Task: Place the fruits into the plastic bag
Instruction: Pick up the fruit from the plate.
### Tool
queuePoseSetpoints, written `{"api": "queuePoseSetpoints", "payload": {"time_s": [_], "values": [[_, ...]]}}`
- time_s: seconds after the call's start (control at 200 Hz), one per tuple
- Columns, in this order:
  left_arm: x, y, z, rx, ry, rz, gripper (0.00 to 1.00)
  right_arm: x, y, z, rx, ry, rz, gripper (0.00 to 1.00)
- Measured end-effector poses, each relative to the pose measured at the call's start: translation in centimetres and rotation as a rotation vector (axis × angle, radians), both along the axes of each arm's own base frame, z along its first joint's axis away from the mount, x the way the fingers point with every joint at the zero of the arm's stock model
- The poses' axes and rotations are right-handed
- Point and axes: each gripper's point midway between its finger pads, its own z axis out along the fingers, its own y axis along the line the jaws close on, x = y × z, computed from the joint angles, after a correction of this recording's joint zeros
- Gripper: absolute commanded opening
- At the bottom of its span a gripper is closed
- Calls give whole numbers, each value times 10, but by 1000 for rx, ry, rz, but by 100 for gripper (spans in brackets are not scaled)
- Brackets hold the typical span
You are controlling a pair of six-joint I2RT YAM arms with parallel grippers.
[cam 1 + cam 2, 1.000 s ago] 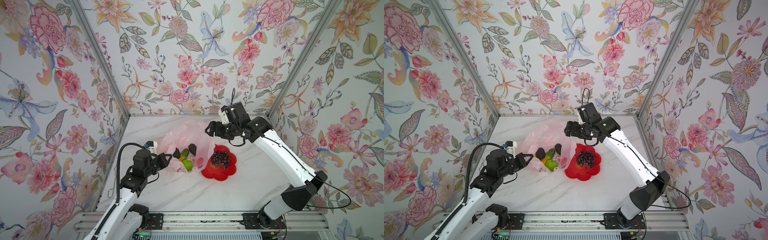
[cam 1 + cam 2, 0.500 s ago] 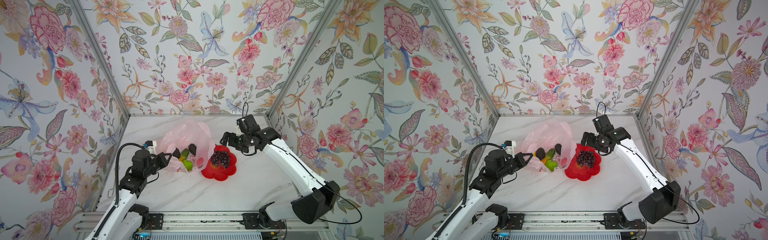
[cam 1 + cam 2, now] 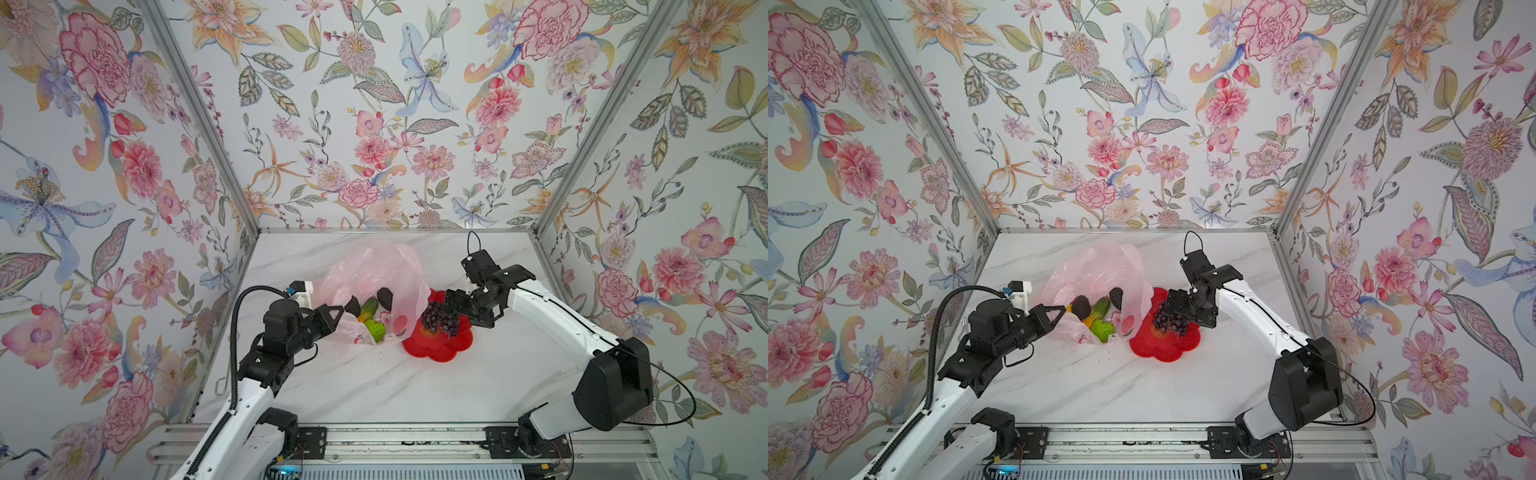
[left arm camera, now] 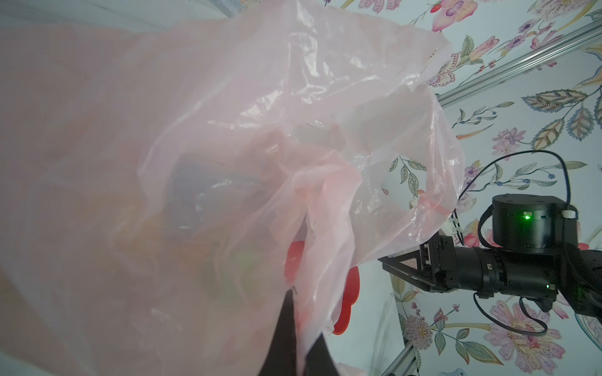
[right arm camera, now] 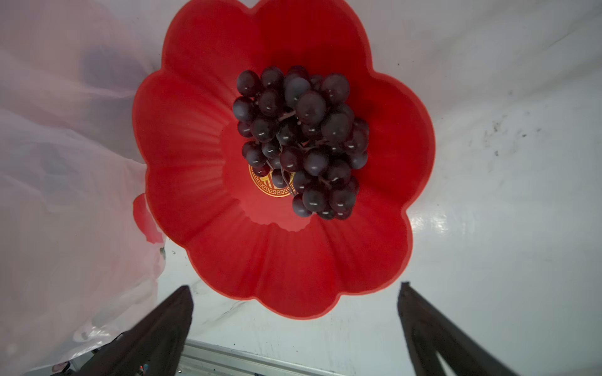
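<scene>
The pink plastic bag [image 3: 374, 270] lies open on the table in both top views. My left gripper [image 3: 338, 313] is shut on its near rim, and the left wrist view shows the film pinched in that gripper [image 4: 304, 312]. Inside the bag lie two black avocados [image 3: 353, 306], a green-orange mango [image 3: 368, 309] and a green lime [image 3: 377, 329]. Purple grapes [image 5: 303, 140] sit in the red flower-shaped dish [image 5: 293, 260] beside the bag. My right gripper [image 3: 451, 301] hangs open just above the grapes [image 3: 1169, 322], with nothing between its fingers [image 5: 420, 319].
The dish [image 3: 440, 351] touches the bag's right side. Flowered walls with metal corner posts [image 3: 548, 208] close off the back and both sides. A metal rail [image 3: 395, 440] runs along the table's front edge.
My right gripper has swung from above the bag's back over to the right and come down over the grapes in the dish. The left gripper has kept its hold on the bag.
</scene>
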Motion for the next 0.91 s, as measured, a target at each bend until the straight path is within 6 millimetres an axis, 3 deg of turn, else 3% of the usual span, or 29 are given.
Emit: {"api": "queuePoseSetpoints", "payload": {"time_s": [0.596,0.906], "values": [[-4,2,8,-6,-29,7,0,3,1,-53,-78,125,71,99],[-5,3,6,-3,-18,8,0,28,16,-80,-98,151,92,94]]}}
